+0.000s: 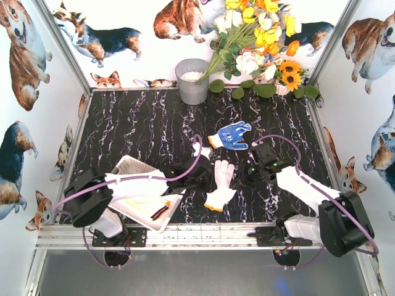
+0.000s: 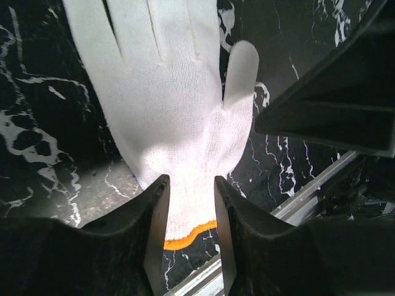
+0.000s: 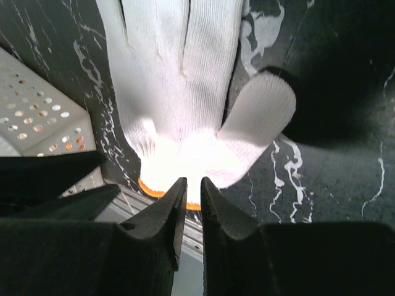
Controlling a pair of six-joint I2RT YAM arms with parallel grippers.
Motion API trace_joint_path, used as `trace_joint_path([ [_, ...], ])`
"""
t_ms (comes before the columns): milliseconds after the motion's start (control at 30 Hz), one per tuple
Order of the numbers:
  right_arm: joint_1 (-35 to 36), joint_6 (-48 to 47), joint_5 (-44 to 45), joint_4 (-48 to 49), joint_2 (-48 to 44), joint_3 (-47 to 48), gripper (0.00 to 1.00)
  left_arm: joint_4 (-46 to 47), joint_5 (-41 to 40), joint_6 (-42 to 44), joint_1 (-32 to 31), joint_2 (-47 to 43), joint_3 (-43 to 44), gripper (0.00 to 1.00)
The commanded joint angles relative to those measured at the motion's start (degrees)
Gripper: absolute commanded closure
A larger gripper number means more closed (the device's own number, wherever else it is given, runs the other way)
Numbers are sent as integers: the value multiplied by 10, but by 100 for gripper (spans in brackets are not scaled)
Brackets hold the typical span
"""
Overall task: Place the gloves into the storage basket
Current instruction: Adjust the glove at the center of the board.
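A white glove [image 1: 220,185] with an orange cuff lies flat on the black marble table, fingers pointing away from the arms. My left gripper [image 1: 200,174] hangs over its cuff end, open; in the left wrist view the glove [image 2: 166,105] shows in the gap at the left gripper [image 2: 190,182]. My right gripper [image 1: 245,172] is on the glove's right. In the right wrist view the right gripper [image 3: 193,183] has its jaws a thin slit apart above the glove [image 3: 185,111]; any pinch of fabric is hidden. A blue dotted glove [image 1: 231,134] lies farther back. The white storage basket [image 1: 133,164] sits under my left arm.
A grey metal bucket [image 1: 192,80] and a bunch of flowers [image 1: 259,43] stand at the back. The metal rail [image 1: 185,234] runs along the near edge, close to the glove's cuff. The basket's perforated wall [image 3: 37,117] is just left of the white glove. Printed walls close in both sides.
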Motion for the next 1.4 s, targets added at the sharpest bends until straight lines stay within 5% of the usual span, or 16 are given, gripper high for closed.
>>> trace_joint_path([
  [0,3,7,19,69,23,9,83,36,50,6,-8,38,2,73],
  [233,3,-13,50,82,67,10,85,41,78,4,-11,72,4,79],
  [800,3,-57,83,78,134,49,85,85,146,-10,-20,122,15,75],
  [1200,-14,-87,142,-52,-5,143,62,-46,-9,116,1,-42,78,27],
  [1367,-60,-87,133,-41,-2,161,56,-139,-38,185,81,-99,112,16],
])
